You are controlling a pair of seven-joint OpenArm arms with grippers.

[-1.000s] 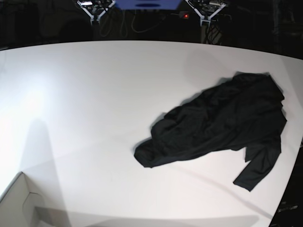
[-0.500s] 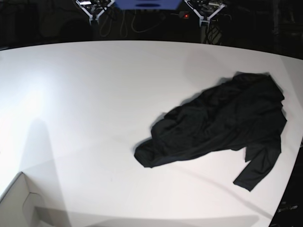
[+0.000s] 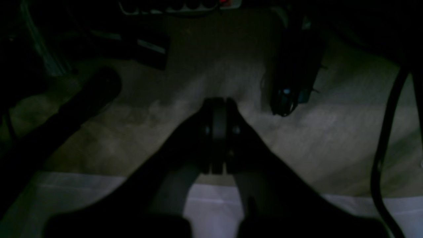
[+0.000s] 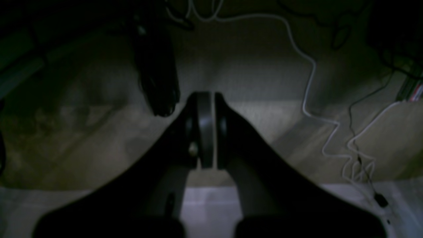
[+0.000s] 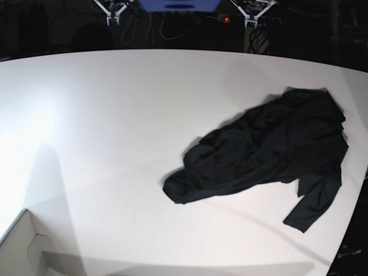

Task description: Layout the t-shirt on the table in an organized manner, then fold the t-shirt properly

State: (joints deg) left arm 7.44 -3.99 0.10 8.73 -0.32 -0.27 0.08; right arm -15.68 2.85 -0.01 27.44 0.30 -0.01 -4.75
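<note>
Left gripper (image 3: 218, 102): jaws pressed flat together, clenched on nothing. Its wrist view looks past the closed tips at dim floor and dark gear, with only a pale strip of table edge (image 3: 211, 211) along the bottom. So the arm sits pulled back off the work surface, likely parked to keep the cloth in full sight of the base camera.

Right gripper (image 4: 205, 99): same posture, jaws closed with nothing between them. Loose white cables (image 4: 310, 76) trail at 2 o'clock from the tips; a table strip again lies at 6 o'clock.

Base view: both grippers are only small tips at the far edge, right gripper near 11 o'clock (image 5: 110, 12), left gripper near 1 o'clock (image 5: 250, 16). Both well apart from the cloth.

T-shirt (image 5: 270, 150): black, bunched in a loose diagonal heap on the white table (image 5: 115, 115), toward 3 o'clock of the frame. One sleeve (image 5: 310, 204) trails out at 5 o'clock, close to the table's curved edge. A rounded lump of fabric points toward 8 o'clock. Heap touches nothing but the tabletop.

White box corner (image 5: 26, 247) at 7 o'clock, well apart from the cloth.

Judgement: layout not yet begun. Garment lies nearer the left arm's side, so that arm seems best placed for a first reach. The sleeve by the edge could slip off if dragged outward.
</note>
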